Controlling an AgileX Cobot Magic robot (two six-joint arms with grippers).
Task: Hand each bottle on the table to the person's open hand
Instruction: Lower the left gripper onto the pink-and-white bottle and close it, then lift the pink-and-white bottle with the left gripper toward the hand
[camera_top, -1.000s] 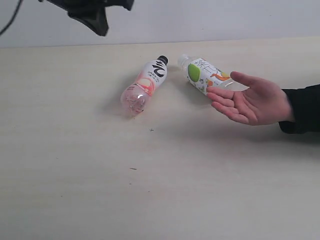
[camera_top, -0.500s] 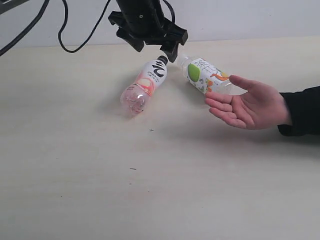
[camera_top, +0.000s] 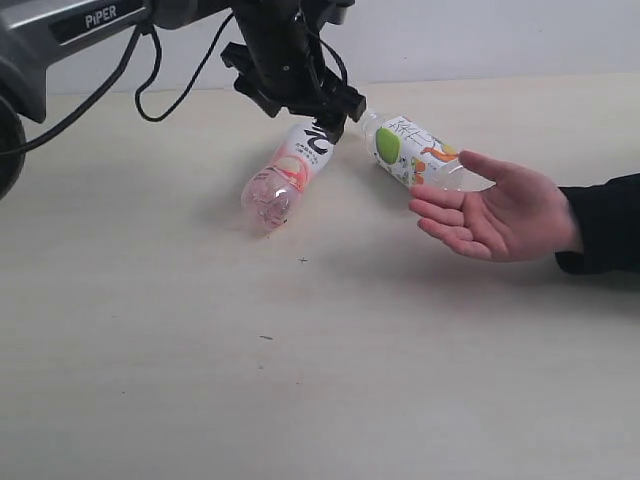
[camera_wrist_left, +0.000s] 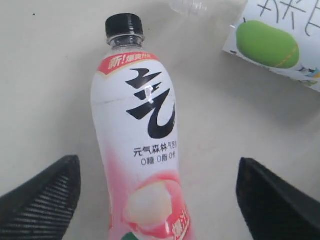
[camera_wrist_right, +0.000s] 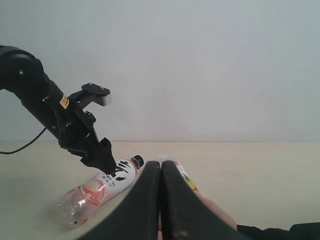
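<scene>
well, nearest of all is the right gripper, jaws pressed together on nothing. it sits back from the work, looking across at it, probably so the other arm has room. next comes the front of the table, pale wood grain with a few dark specks. further in, reaching from the right, the person's hand is held palm up with the fingers loosely spread, low over the table, ready to take a bottle. just beyond its fingertips the green bottle lies on its side, white cap pointing away from the hand. i cannot tell whether the fingers touch it. to its left the pink bottle also lies on its side, clear base toward the camera and black cap toward the back. its cap is near the green bottle's cap but apart from it. over its upper label hangs the left gripper, jaws wide apart and nothing gripped yet. the left wrist view shows the bottle centred between the fingers, with a gap on each side. that spread looks set to take the bottle across its width, so the grasp seems the step in hand. a round bottle lying flat may roll if one finger meets it first.
</scene>
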